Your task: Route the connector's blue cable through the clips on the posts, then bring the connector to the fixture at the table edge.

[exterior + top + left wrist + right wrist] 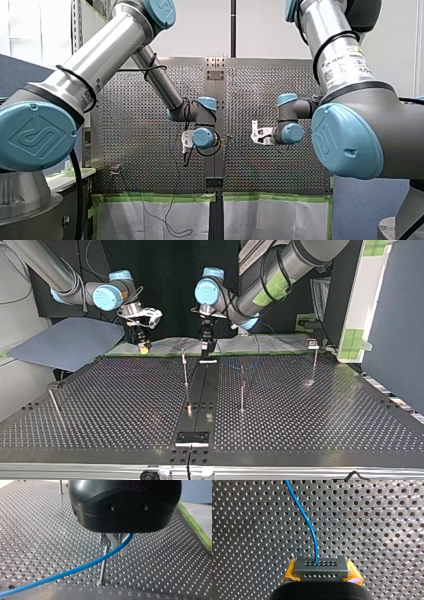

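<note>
My right gripper [321, 574] is shut with its yellow pads [290, 573] on a grey connector [320, 565]. The blue cable [305, 517] leaves the connector's face and runs off over the perforated table. In the top view this gripper [144, 346] hangs at the far left above the table's far edge. My left gripper [118, 550], black with metal fingers, is shut on the blue cable [75, 571] right beside a thin post [103, 563]. Seen from the top view, it [207, 351] hovers over the far end of the centre rail, near a post [185, 371].
More thin posts stand at the middle [242, 389], the right [315, 365] and the near left [55, 407] of the top view. A black rail [200, 390] runs down the table's middle to a black bracket [192, 438] at the near edge.
</note>
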`<state>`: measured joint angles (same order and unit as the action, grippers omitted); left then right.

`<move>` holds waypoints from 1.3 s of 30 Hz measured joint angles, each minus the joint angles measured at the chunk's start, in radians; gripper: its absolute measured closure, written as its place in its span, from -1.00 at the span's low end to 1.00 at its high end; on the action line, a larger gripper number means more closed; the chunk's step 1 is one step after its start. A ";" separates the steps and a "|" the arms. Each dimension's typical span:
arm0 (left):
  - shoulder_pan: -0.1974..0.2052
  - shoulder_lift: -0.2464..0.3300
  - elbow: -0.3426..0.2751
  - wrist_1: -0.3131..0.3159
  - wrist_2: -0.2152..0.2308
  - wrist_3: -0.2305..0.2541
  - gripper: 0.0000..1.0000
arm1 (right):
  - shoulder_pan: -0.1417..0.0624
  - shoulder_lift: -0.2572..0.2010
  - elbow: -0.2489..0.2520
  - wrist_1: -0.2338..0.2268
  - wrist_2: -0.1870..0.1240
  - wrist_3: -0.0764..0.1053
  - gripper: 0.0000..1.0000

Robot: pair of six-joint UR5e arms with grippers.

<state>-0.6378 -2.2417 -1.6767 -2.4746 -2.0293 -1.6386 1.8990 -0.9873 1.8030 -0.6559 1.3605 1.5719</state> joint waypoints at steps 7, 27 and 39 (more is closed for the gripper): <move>0.004 0.000 0.000 -0.002 -0.022 0.000 0.97 | 0.000 0.000 0.000 0.000 0.000 0.000 1.00; 0.007 0.000 0.000 -0.012 -0.025 0.003 0.97 | 0.000 0.000 0.000 0.000 0.000 0.000 1.00; 0.007 0.000 0.000 -0.012 -0.025 0.003 0.97 | 0.000 0.000 0.000 0.000 0.000 0.000 1.00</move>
<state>-0.6309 -2.2417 -1.6763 -2.4868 -2.0547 -1.6352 1.8991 -0.9873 1.8030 -0.6559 1.3606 1.5719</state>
